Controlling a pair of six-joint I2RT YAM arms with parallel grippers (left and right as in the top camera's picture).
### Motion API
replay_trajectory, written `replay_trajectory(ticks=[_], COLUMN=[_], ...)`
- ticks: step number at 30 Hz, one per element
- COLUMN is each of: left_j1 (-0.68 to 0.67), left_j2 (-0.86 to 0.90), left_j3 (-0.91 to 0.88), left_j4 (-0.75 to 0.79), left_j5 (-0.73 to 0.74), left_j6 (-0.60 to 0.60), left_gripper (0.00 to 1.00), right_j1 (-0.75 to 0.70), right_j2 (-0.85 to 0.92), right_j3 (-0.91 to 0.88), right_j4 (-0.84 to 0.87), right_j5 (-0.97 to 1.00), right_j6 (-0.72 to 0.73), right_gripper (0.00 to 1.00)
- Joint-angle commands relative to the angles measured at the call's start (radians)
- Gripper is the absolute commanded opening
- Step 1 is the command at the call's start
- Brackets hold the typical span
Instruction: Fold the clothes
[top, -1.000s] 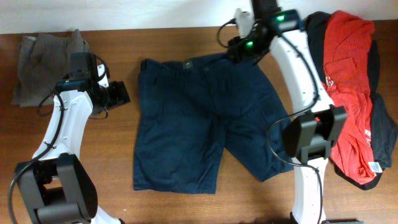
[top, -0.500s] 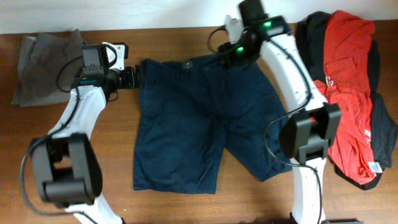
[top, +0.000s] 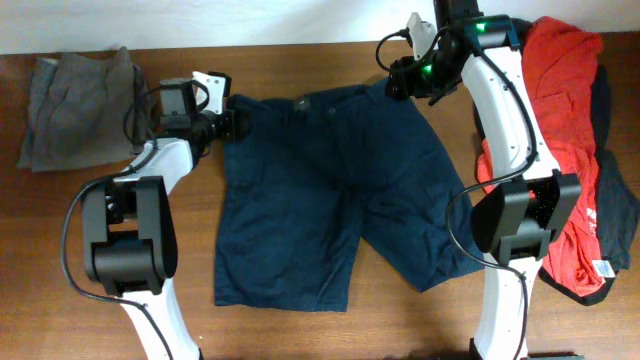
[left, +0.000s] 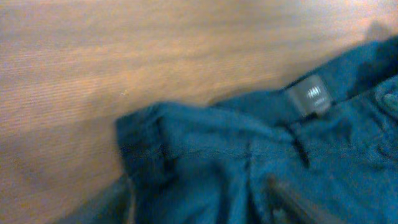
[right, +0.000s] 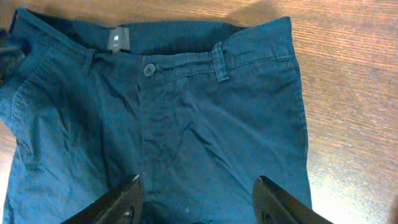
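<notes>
Counts: one table (top: 400, 320), two arms (top: 160, 165) (top: 510, 100)
One navy shorts (top: 330, 200), one grey shorts (top: 75, 110), one red T-shirt (top: 560, 120), black pieces (top: 612, 210) number unclear

A robotics lab bench: left arm (top: 160, 160) and right arm (top: 510, 100) at a wooden table (top: 30, 230) by a white wall (top: 200, 20).

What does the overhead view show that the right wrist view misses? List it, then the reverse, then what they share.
Only overhead: the grey shorts at far left, the red T-shirt at far right, and the navy shorts with both legs whole. Only right wrist: the waistband button, a belt loop, and the right pincer standing open above the fabric. Both: the shorts' waistband, its label and the wooden table.
</notes>
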Motion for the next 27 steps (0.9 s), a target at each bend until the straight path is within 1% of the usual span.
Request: replay_trajectory(ticks=[1,4,5,6,7,9,10,14,19,20,21,22,24,25,27], left_j1=[-0.031,-0.039,-0.04,-0.037,-0.028,-0.011,0.001,0.064,0.145,0.156,0.165,0.169,0.172,0.172,0.167], left_j2=[0.043,0.054,0.054,0.054,0.054,0.054,0.054,0.053,0.053,0.053,0.053,0.053,0.053,0.053,0.053], left_j3=[0.006,0.006,0.006,0.006,0.009,0.026,0.035,0.11,0.277,0.312,0.345,0.367,0.405,0.418,0.438], left_j4=[0.047,0.052,0.052,0.057,0.072,0.07,0.07,0.027,-0.135,-0.175,-0.212,-0.236,-0.273,-0.283,-0.299], left_j5=[0.057,0.048,0.046,0.041,0.006,-0.048,-0.063,-0.062,-0.061,-0.054,-0.042,-0.029,0.0,0.011,0.033], left_j6=[-0.008,-0.011,-0.011,-0.013,-0.053,-0.104,-0.122,-0.141,-0.145,-0.145,-0.145,-0.144,-0.144,-0.144,-0.144], left_gripper=[0.45,0.35,0.27,0.23,0.13,0.02,0.01,0.0,0.0,0.03,0.13,0.27,0.85,0.99,0.99], right_j1=[0.003,0.003,0.003,0.003,0.003,0.003,0.003,0.003,0.004,0.004,0.004,0.004,0.005,0.005,0.005], right_j2=[-0.042,-0.042,-0.042,-0.042,-0.042,-0.042,-0.042,-0.042,-0.042,-0.042,-0.042,-0.042,-0.039,-0.036,-0.029], right_j3=[0.02,0.02,0.02,0.02,0.02,0.02,0.02,0.02,0.019,0.019,0.019,0.019,0.019,0.019,0.016], right_j4=[-0.004,-0.008,-0.009,-0.009,-0.008,-0.009,-0.012,-0.016,-0.016,-0.016,-0.016,-0.015,-0.013,-0.011,-0.007], right_j5=[-0.013,-0.013,-0.013,-0.013,-0.013,-0.013,-0.013,-0.013,-0.013,-0.013,-0.013,-0.013,-0.013,-0.013,-0.013], right_j6=[-0.004,-0.004,-0.004,-0.004,-0.004,-0.004,-0.005,-0.005,-0.004,-0.004,-0.004,-0.004,-0.004,-0.004,-0.005], right_gripper=[0.6,0.6,0.6,0.6,0.6,0.6,0.6,0.6,0.61,0.61,0.61,0.61,0.61,0.61,0.61])
